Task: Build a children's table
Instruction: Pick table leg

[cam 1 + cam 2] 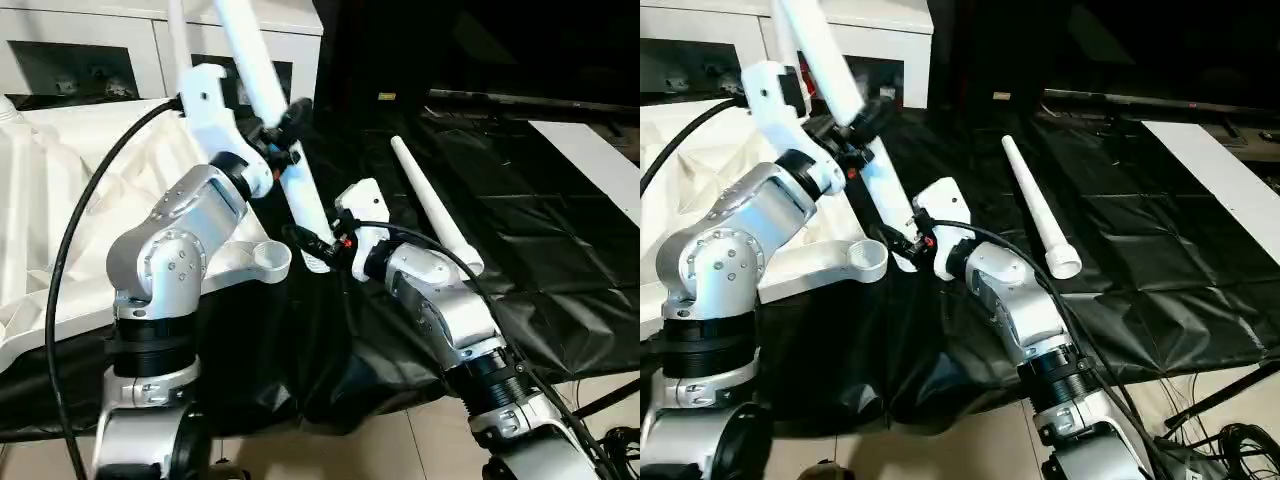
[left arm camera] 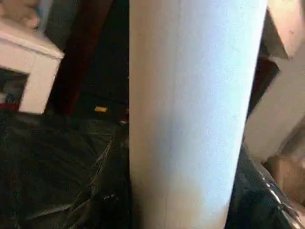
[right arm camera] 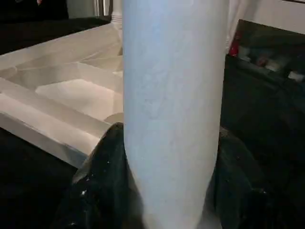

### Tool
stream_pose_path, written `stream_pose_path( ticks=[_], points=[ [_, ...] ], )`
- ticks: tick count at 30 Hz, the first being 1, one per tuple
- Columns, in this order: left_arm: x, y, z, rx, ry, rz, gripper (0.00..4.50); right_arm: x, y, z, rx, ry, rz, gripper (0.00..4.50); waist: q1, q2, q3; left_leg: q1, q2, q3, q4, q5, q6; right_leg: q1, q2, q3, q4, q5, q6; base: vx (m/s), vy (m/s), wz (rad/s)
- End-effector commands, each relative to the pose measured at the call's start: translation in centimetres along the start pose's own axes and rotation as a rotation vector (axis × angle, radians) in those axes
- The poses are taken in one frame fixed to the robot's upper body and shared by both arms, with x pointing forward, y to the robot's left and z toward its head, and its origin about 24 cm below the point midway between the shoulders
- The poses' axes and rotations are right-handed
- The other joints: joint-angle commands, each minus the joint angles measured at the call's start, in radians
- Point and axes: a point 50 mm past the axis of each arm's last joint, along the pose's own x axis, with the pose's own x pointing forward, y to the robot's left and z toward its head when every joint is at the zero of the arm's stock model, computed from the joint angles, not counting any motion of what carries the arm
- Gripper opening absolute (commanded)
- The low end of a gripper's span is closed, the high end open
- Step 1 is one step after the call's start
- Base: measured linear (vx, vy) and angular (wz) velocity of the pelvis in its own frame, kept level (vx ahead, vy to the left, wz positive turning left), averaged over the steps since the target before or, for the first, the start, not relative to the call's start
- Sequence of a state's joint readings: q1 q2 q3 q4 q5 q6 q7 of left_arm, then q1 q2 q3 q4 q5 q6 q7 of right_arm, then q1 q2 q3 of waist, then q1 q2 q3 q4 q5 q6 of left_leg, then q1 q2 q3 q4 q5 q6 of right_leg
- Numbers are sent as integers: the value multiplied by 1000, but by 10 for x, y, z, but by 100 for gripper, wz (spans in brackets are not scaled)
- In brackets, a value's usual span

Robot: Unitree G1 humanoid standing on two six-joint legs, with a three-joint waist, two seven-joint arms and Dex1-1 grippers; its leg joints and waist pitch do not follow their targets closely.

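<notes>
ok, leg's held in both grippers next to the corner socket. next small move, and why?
Probably shift the leg's lower end sideways over the corner socket. The right gripper holds it low, the left gripper higher, and its base hangs beside the socket above the black sheet, not in it.

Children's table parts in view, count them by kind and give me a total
Tabletop: 1
Legs: 4, one held by the left pincer and right pincer, one lying on the black sheet, two standing in the tabletop's far corners
Total: 5
</notes>
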State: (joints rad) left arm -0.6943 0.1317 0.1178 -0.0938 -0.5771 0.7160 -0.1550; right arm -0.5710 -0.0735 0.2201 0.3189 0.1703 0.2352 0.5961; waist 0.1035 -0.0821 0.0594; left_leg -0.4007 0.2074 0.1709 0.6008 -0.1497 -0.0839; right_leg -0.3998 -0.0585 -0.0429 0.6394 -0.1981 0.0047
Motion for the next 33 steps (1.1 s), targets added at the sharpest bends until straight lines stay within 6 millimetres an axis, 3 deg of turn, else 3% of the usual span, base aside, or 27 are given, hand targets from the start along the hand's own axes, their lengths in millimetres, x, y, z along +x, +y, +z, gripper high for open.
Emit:
stream_pose_path(
  ticks=[1, 7, 10, 12, 15, 20, 27, 33],
  points=[
    [-1, -9, -7, 42, 51, -105, 181, -4, -3, 15, 31, -57, 59, 264, -4, 27, -72, 33, 18, -5, -73, -241, -57, 41, -58, 36, -74, -110, -126, 0, 0, 0],
    [-8, -13, -3, 108, 139, -328, 180, -23, -10, 34, 107, -47, 246, 315, -3, 26, -72, 35, 17, -5, -73, -231, -50, 46, -56, 35, -71, -95, -148, 0, 0, 0],
    [-9, -12, -3, 120, 145, -345, 180, -25, -11, 35, 109, -34, 255, 345, -2, 28, -70, 34, 19, -3, -74, -227, -60, 42, -60, 37, -72, -109, -154, 0, 0, 0],
    [-15, -12, 7, 88, 142, -470, 180, -42, -12, 43, 157, 42, 411, 347, -1, 23, -71, 35, 17, -3, -72, -220, -55, 46, -60, 36, -72, -116, -160, 0, 0, 0],
    [-16, -12, 16, 20, 105, -505, 180, -49, -9, 45, 174, 77, 478, 347, 6, 23, -71, 34, 18, -1, -70, -198, -50, 47, -59, 36, -67, -80, -170, 0, 0, 0],
    [-16, -12, 26, -93, 53, -540, 180, -53, -8, 49, 210, 112, 517, 347, 10, 21, -70, 33, 16, 0, -68, -213, -58, 46, -62, 35, -71, -123, -188, 0, 0, 0],
    [-19, -11, 30, -151, 30, -572, 180, -55, -6, 57, 270, 117, 542, 347, 12, 15, -72, 33, 19, -2, -68, -203, -62, 45, -63, 35, -73, -152, -164, 0, 0, 0],
    [-21, -11, 27, -127, 67, -572, 180, -54, -7, 59, 224, 128, 533, 347, 17, 18, -73, 32, 18, -2, -68, -194, -68, 44, -63, 35, -71, -134, -159, 0, 0, 0]
  ],
)
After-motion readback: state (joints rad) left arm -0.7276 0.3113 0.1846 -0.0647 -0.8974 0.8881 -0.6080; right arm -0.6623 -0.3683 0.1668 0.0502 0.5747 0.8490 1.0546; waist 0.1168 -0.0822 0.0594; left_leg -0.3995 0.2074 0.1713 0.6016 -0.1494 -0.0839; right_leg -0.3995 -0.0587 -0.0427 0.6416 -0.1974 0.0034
